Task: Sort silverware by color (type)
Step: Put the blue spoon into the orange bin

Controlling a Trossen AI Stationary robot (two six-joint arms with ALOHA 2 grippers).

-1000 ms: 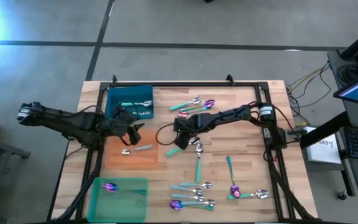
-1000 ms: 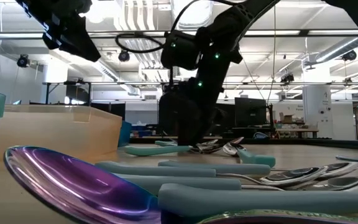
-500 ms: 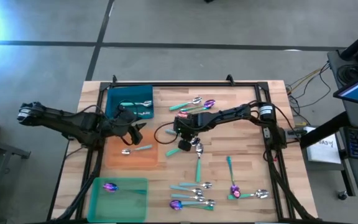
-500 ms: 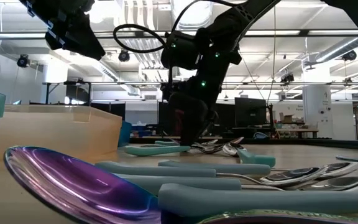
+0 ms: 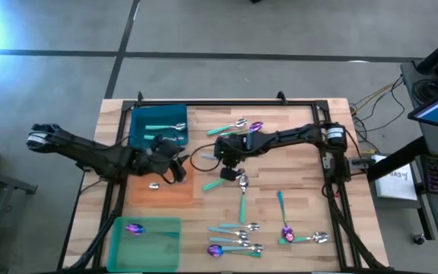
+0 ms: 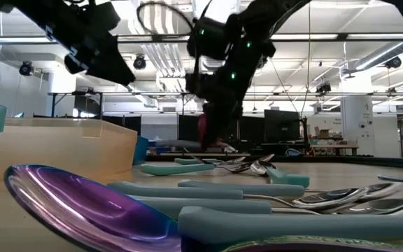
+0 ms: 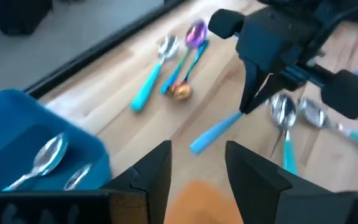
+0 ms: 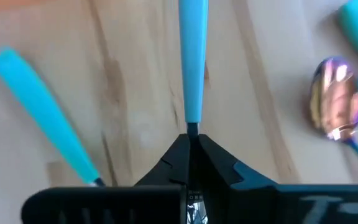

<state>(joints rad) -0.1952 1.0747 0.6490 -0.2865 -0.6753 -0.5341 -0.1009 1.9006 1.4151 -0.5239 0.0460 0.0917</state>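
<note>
My right gripper (image 5: 225,167) hangs over the middle of the table, shut on a silver spoon with a pale-blue handle (image 8: 190,56). The handle sticks out past the fingertips, and the head is on the other side of the fingers. My left gripper (image 7: 197,165) stands open and empty above the right part of the orange tray (image 5: 147,194), a short way left of the right gripper. Another spoon (image 5: 154,184) lies in that tray. Silver spoons lie in the blue tray (image 5: 137,122), and a purple spoon (image 5: 134,227) lies in the green tray (image 5: 120,243). My right gripper pinches the spoon's thin metal neck (image 8: 192,129), just behind the pale-blue handle, between its two fingertips. The fingers (image 7: 248,102) come from above, pointing down, in line with the spoon. The handle (image 7: 213,134) reaches out about level, a little above the table.
Loose spoons lie in a far-centre group (image 5: 238,125), just right of the held one (image 5: 242,180), and in near groups (image 5: 238,240) (image 5: 291,232). A black frame (image 5: 226,103) runs along the table's far edge and sides.
My right gripper has shut on the spoon's neck and risen from the table, lifting the spoon with it. My left gripper has moved over the orange tray toward the table's right edge, nearer the right gripper, and has stayed open.
</note>
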